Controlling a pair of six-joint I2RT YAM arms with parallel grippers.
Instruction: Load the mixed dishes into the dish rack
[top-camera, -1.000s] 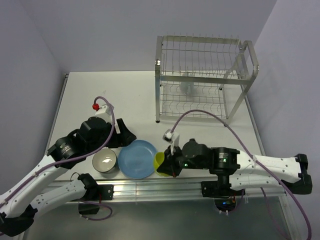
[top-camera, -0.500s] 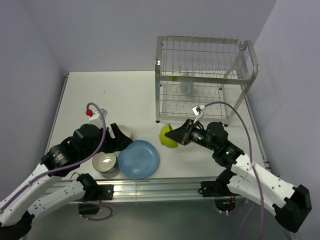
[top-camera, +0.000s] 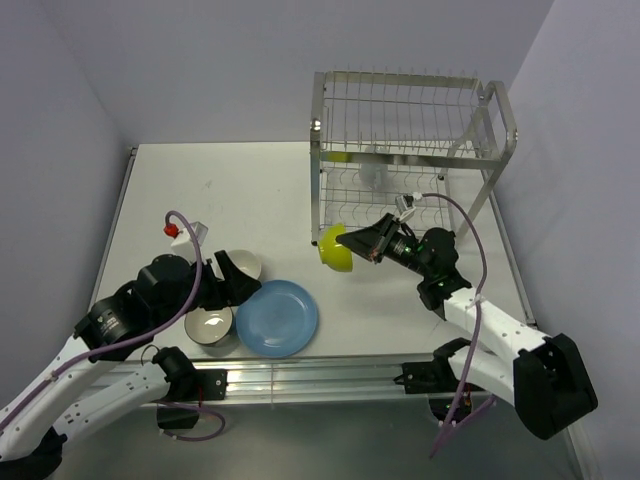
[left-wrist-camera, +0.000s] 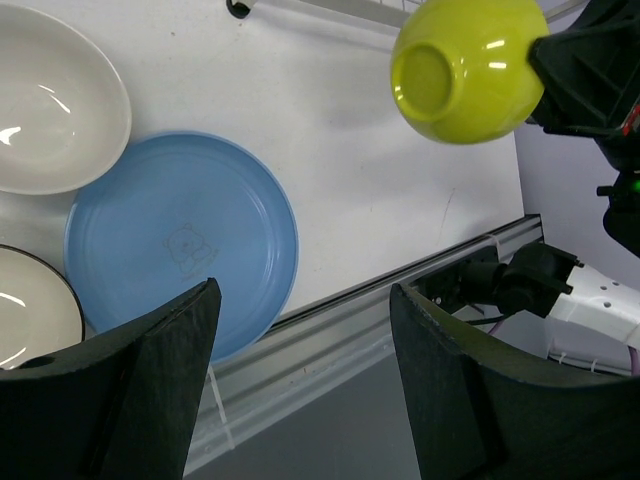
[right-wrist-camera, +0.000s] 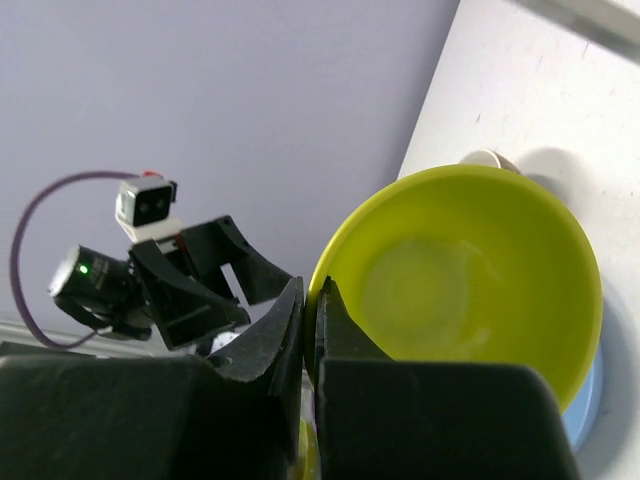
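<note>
My right gripper (top-camera: 350, 243) is shut on the rim of the lime-green bowl (top-camera: 335, 251), which hangs tilted in the air just in front of the dish rack (top-camera: 400, 160). In the right wrist view the jaws (right-wrist-camera: 310, 300) pinch that bowl's (right-wrist-camera: 470, 290) rim. A pale mug (top-camera: 375, 176) sits in the rack's lower tier. The blue plate (top-camera: 277, 318), the dark bowl with white inside (top-camera: 208, 326) and the cream bowl (top-camera: 245, 264) lie on the table at the front left. My left gripper (top-camera: 232, 282) hovers open above them, empty (left-wrist-camera: 305, 295).
The table's front rail (top-camera: 320, 372) runs just in front of the plate. The rack's left legs (top-camera: 316, 215) stand close to the held bowl. Purple cables loop over both arms.
The right gripper has carried the lime-green bowl from the table's front edge up and back toward the rack. The left arm drew slightly left and toward the near edge, still open.
</note>
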